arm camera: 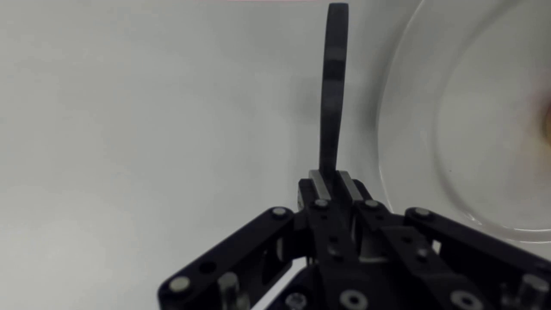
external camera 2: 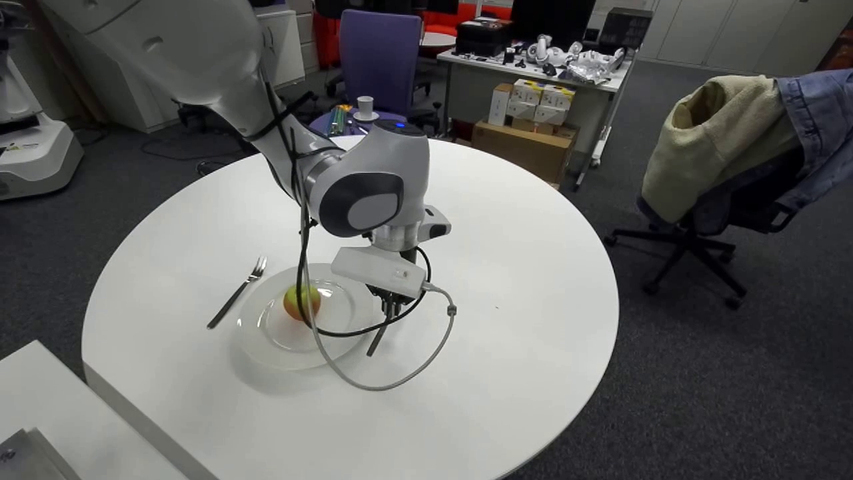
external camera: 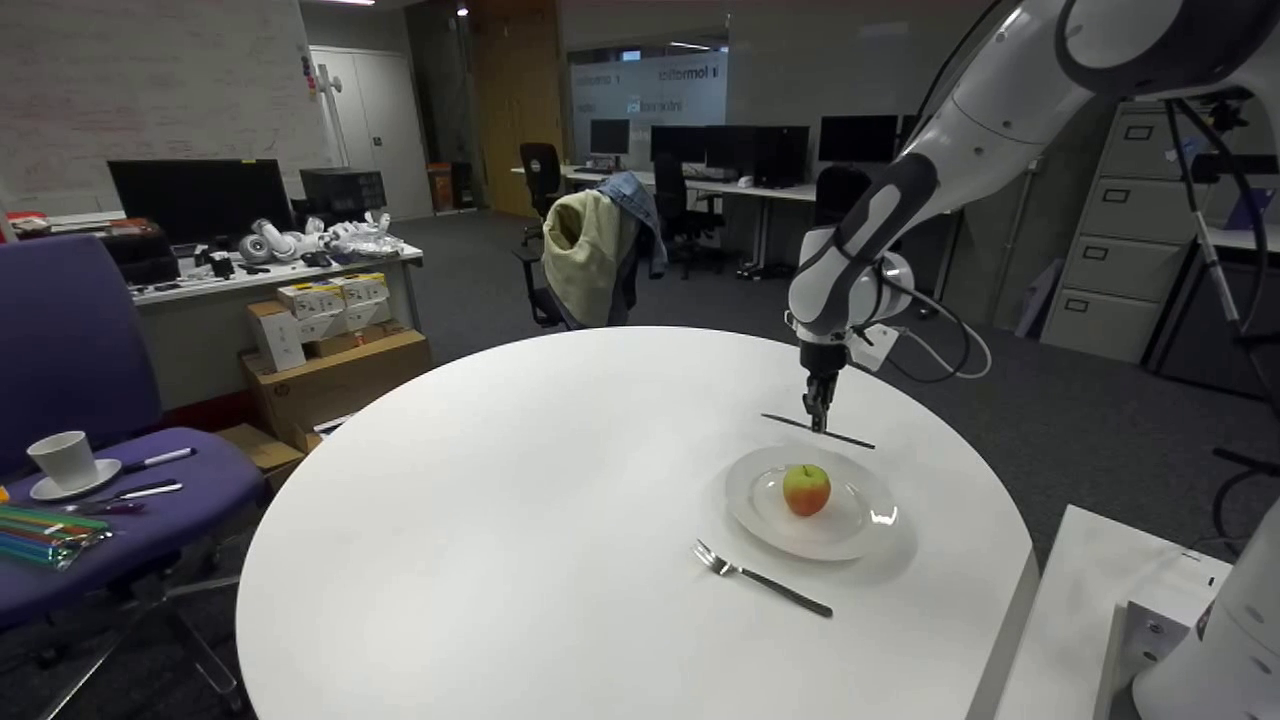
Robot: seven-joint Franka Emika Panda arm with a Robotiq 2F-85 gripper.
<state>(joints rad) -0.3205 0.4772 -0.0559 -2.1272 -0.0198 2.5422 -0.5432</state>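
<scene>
Claw (arm camera: 334, 184) is pinching the knife (arm camera: 333, 77) at about mid-length, pads pressed onto it from both sides. One arm (external camera: 1000, 100) on my rig, so no choice of nearer side.

Geometry: knife sits right between the fingertips, long axis square to the closing direction. In the wrist view its blunt dark end, likely the handle, points straight away from the claw, with the plate (arm camera: 409, 107) just to the right and a narrow gap between. In an exterior view the knife runs far left to near right across the claw, on the far side of the plate; fork (external camera: 770, 583) lies on the near side, roughly same heading. Apple (external camera: 806, 490) is on the plate. I can't tell if the knife rests on the counter or hangs just above it. Ends stick out both ways, so I judge any wrist turn needs room from the rim.

Text check: frosted glass panel (external camera: 640, 92) at the far wall seems to read "informatics", reversed. Big cardboard box (external camera: 370, 385), far left, has what looks like an HP logo. White-and-yellow boxes (external camera: 312, 300) above it: print too small. Whiteboard (external camera: 150, 110) scribble: unreadable. No marking I can make out on knife, fork or plate
</scene>
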